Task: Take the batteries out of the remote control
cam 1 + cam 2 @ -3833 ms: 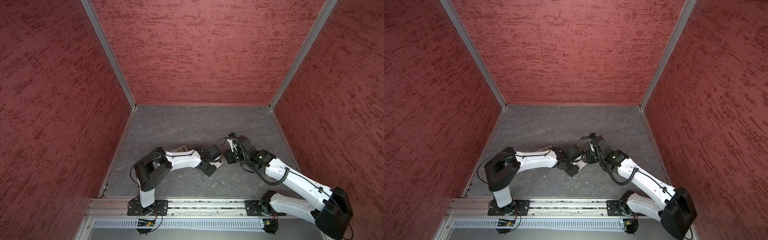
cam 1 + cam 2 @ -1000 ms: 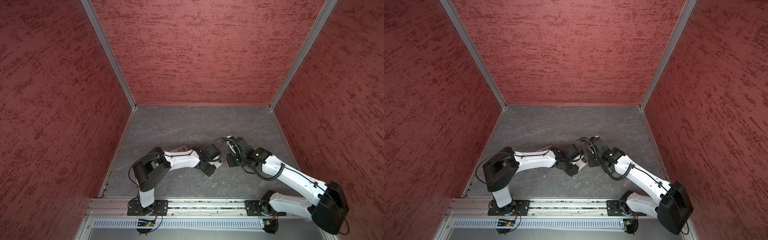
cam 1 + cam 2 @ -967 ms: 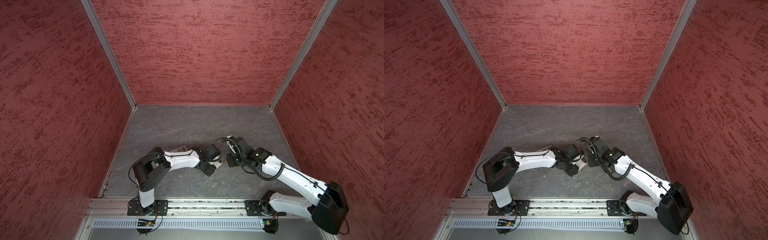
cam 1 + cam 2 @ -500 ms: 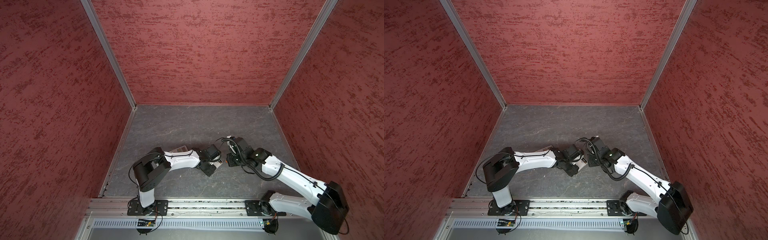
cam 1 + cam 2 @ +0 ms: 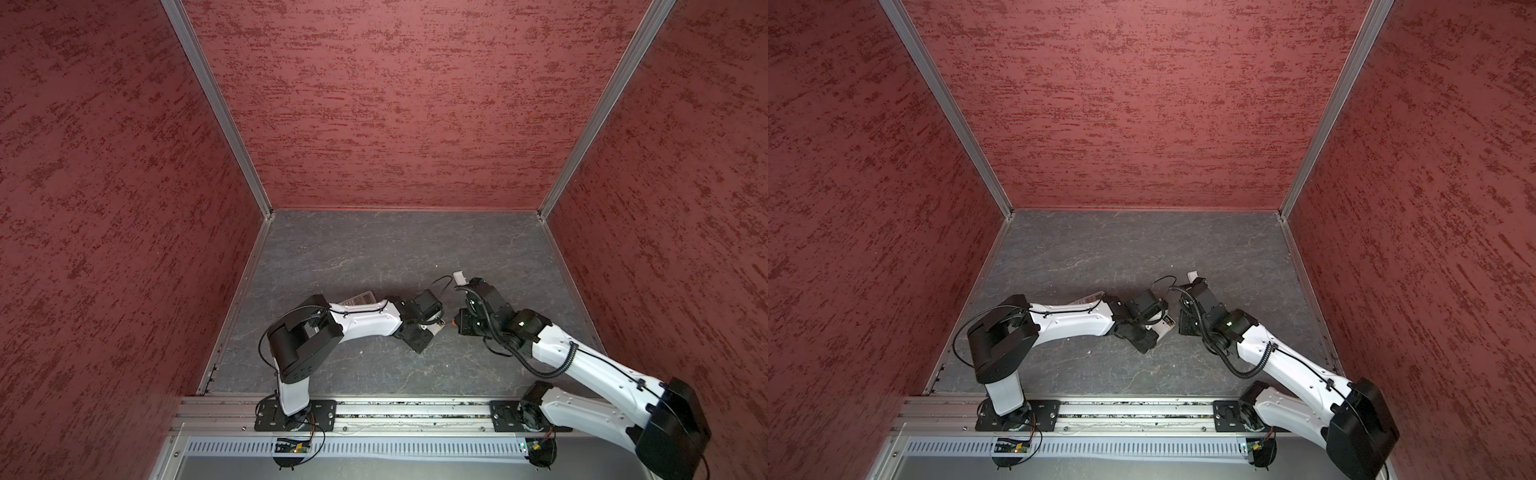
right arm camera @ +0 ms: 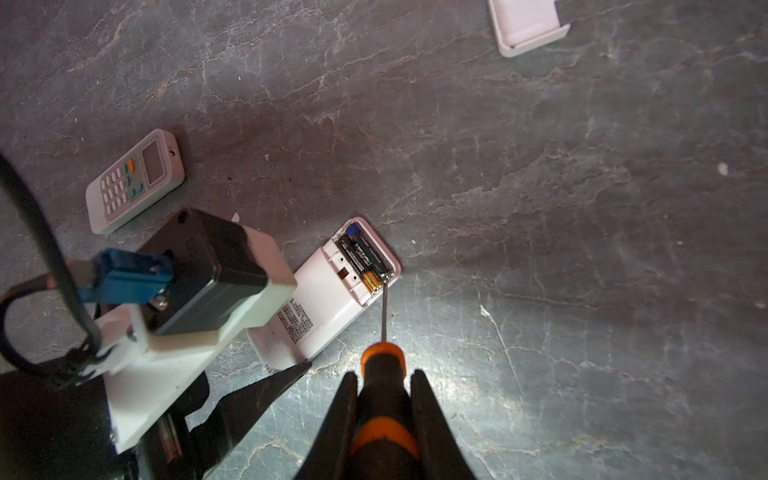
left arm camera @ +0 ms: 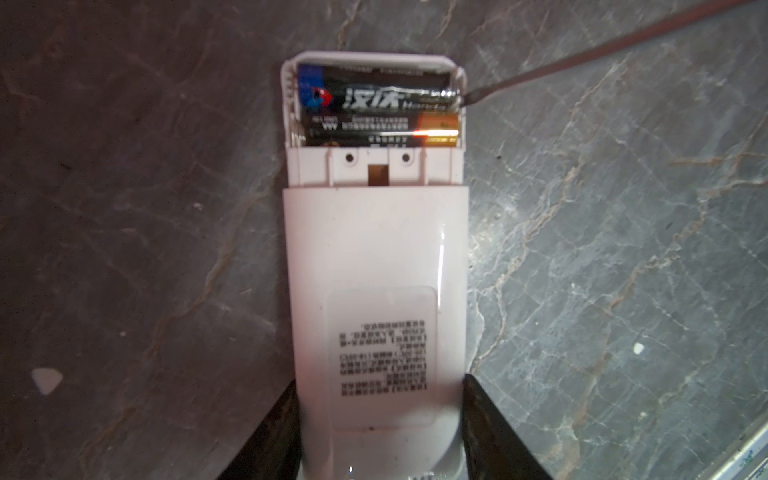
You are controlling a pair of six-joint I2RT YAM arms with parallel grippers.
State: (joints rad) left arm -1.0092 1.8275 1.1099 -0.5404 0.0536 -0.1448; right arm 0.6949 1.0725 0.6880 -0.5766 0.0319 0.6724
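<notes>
Progress: early-mid. The cover (image 6: 528, 29) is already off and lies on the table (image 6: 582, 216), well apart from the remote (image 7: 374, 257). The remote lies back-up with its battery bay (image 7: 291, 104) exposed. Both batteries (image 7: 376, 97) sit in the bay side by side, so 0 of 2 are out.

Left gripper (image 7: 380, 392): its fingers press the remote's 2 long sides at the end away from the bay, i.e. clamped on it, prob. pinning it to the table.

Right gripper (image 6: 383, 373): closed round the orange-and-black handle of a screwdriver (image 6: 382, 357). The thin shaft reaches to the bay, with the tip at the metal end of the outer battery, by the bay's corner. My read: the pry on battery no. 1 is the step in hand. Whether the tip is under the battery or just against it, can't tell.

Left to do, approx.: lever out battery 1, then battery 2, and get both clear of the remote.

A 2nd remote (image 6: 135, 183) lies face-up nearby, beside the left arm. Whether it needs unloading too, can't tell.
</notes>
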